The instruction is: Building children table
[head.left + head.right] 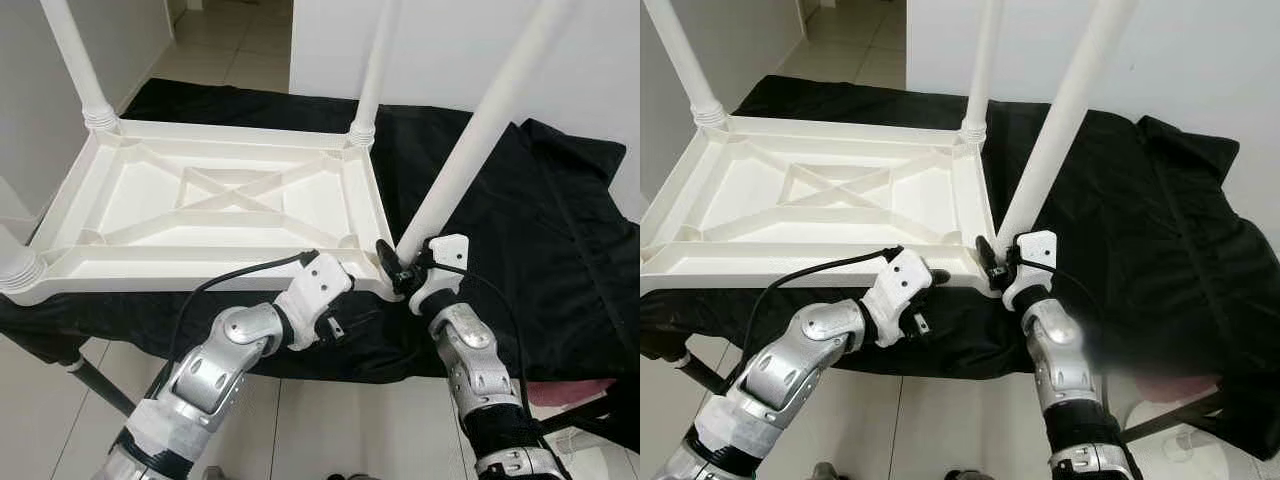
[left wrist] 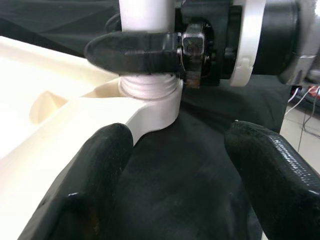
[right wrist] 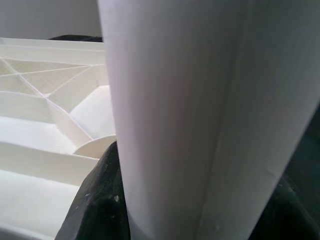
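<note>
- As the upturned table top [image 1: 215, 195] lies on the black cloth [image 1: 540, 250], three legs are seen standing in its corners in the left eye view, while a fourth leg [image 1: 480, 130], upright, is clamped at its base by the right gripper [image 1: 400, 268]; seating it is judged the remaining step.
- In the left wrist view, the left gripper [image 2: 180, 165] is held spread and empty, the threaded corner socket [image 2: 150, 90] just beyond its fingertips.
- In the right wrist view, the leg is seen pressed between the fingers.
- No writing or brand can be read.

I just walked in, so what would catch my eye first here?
A white plastic table lies upside down on a black cloth, its legs pointing up. At its near corner the right gripper clamps an upright leg just above its socket, while the left gripper hovers open beside that corner.
</note>
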### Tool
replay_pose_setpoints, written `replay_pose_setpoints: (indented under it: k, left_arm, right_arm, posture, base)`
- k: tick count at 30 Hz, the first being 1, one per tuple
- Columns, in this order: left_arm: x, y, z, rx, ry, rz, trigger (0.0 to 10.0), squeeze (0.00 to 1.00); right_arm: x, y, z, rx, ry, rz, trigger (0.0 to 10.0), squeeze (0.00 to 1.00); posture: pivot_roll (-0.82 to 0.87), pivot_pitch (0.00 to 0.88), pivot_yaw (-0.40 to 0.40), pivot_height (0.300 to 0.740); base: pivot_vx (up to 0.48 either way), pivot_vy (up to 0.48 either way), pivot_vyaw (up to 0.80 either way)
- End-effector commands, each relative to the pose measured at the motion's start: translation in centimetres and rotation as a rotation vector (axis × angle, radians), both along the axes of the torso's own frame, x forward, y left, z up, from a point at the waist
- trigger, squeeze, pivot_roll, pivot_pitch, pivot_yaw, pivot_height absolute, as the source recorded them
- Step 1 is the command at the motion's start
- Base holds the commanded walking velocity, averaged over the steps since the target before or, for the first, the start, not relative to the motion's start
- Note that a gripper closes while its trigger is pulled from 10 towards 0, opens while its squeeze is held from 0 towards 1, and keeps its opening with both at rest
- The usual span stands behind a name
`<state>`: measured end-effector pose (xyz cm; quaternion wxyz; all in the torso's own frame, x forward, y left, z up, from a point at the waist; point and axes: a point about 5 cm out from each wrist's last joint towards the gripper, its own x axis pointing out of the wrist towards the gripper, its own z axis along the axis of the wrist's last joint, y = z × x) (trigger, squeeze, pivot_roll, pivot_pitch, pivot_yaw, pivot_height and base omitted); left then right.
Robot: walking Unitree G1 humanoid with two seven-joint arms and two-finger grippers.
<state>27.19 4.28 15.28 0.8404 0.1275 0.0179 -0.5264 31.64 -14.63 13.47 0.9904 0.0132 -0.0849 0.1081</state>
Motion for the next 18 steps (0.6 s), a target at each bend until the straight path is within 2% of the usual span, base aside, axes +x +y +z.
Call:
replay_pose_setpoints:
  k: [1, 4, 7, 11, 13, 15, 18]
  left_arm:
    - [0.2, 0.0, -0.2, 0.007, -0.002, 0.007, 10.0, 0.00]
    - [0.0, -0.1, 0.2, -0.022, 0.015, 0.003, 10.0, 0.00]
    - [-0.1, -0.1, 1.2, -0.055, 0.026, -0.010, 10.0, 0.00]
    - [-0.1, 0.1, 1.6, -0.061, 0.008, -0.009, 10.0, 0.00]
    - [-0.1, 0.1, 1.6, -0.060, 0.004, -0.002, 10.0, 0.00]
    - [0.1, 0.3, 1.6, -0.056, -0.005, 0.007, 10.0, 0.00]
    - [0.0, 0.4, 1.5, -0.054, -0.004, 0.009, 10.0, 0.00]
  right_arm:
    - [-0.3, -1.0, -0.3, 0.011, 0.022, -0.116, 10.0, 0.00]
    - [-0.5, -0.8, -0.5, 0.033, 0.038, -0.158, 10.0, 0.00]
    - [-1.2, 0.3, -1.4, 0.072, 0.102, -0.270, 10.0, 0.00]
    - [-1.5, 1.0, -1.4, 0.086, 0.114, -0.345, 10.0, 0.00]
    - [-1.6, 1.5, -1.3, 0.102, 0.111, -0.354, 10.0, 0.00]
    - [-1.7, 2.7, -0.8, 0.121, 0.095, -0.336, 10.0, 0.00]
    - [-1.6, 2.6, -0.3, 0.113, 0.062, -0.319, 10.0, 0.00]
  posture:
    - [0.01, 0.091, -0.077, 0.740]
    - [0.01, 0.092, -0.076, 0.740]
    - [0.01, 0.092, -0.080, 0.740]
    - [0.02, 0.093, -0.085, 0.740]
    - [0.02, 0.094, -0.086, 0.740]
    - [0.02, 0.093, -0.084, 0.740]
    - [0.01, 0.093, -0.082, 0.740]
  base:
    - [0.000, 0.000, 0.00]
    - [0.000, 0.000, 0.00]
    - [0.000, 0.000, 0.00]
    - [0.000, 0.000, 0.00]
    - [0.000, 0.000, 0.00]
    - [0.000, 0.000, 0.00]
    - [0.000, 0.000, 0.00]
